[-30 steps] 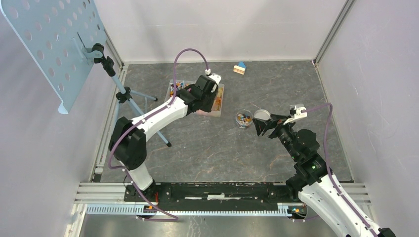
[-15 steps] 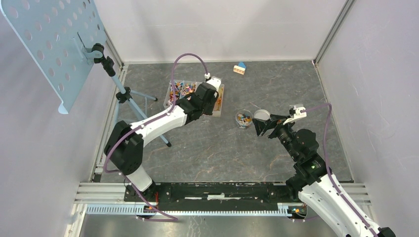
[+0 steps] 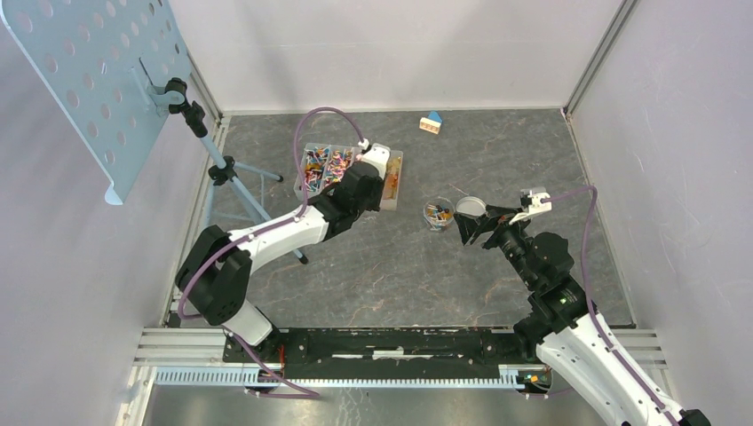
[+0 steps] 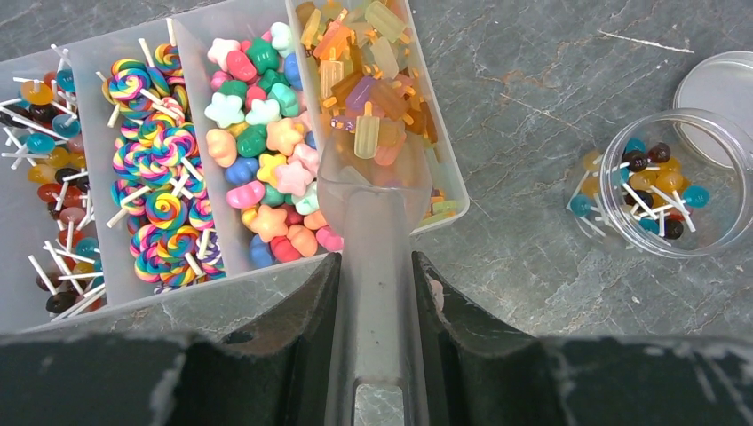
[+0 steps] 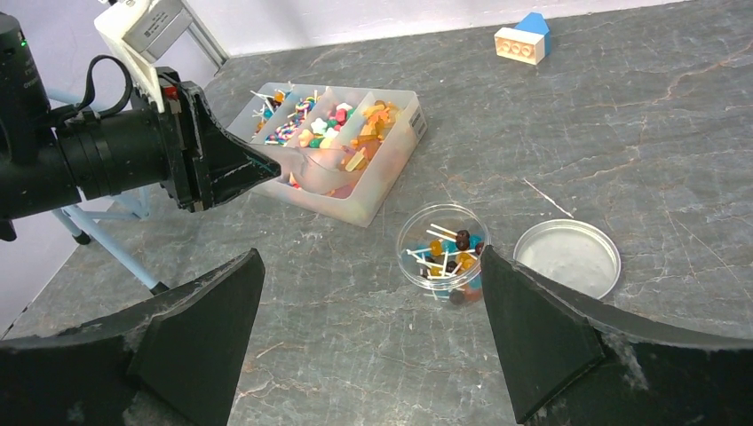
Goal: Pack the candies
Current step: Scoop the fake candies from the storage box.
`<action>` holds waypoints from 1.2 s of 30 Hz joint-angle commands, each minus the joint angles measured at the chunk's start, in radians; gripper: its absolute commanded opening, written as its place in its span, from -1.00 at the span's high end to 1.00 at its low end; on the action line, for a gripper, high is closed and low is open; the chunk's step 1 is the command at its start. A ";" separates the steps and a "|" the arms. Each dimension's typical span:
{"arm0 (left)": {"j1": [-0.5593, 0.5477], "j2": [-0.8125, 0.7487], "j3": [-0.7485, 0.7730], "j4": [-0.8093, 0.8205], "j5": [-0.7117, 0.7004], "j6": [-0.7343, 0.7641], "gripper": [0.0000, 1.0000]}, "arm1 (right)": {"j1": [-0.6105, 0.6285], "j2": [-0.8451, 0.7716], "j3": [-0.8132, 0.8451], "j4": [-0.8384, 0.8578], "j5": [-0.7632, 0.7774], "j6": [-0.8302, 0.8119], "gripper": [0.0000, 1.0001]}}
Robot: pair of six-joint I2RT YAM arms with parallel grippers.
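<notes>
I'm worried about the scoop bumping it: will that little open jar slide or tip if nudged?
Probably light: the jar is small clear plastic holding only a few lollipops. Being squat and wide, it would likely slide on the smooth tabletop rather than tip.

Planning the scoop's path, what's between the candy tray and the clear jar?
Nothing: bare table between tray and jar, clear in the left wrist view.

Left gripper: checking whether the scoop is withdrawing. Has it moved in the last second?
Only turned, not withdrawn. In the top view the left gripper, shut on the scoop, has turned with its fingers staying in place, uncovering more of the fixed tray.
</notes>
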 commanded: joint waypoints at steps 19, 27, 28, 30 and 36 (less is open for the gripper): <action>-0.027 -0.085 -0.192 0.257 0.002 0.069 0.95 | -0.002 0.019 -0.001 0.037 0.003 0.001 -0.96; -0.027 -0.114 -0.209 0.245 -0.007 0.086 0.95 | -0.002 0.023 0.005 0.039 0.004 0.000 -0.96; -0.027 -0.119 -0.214 0.245 -0.007 0.088 0.95 | -0.002 0.024 0.006 0.039 0.004 0.000 -0.96; -0.027 -0.127 -0.221 0.245 -0.004 0.090 0.95 | -0.002 0.025 0.007 0.043 0.004 0.000 -0.96; -0.027 -0.144 -0.249 0.260 0.008 0.093 0.95 | -0.002 0.033 0.007 0.044 0.003 -0.003 -0.96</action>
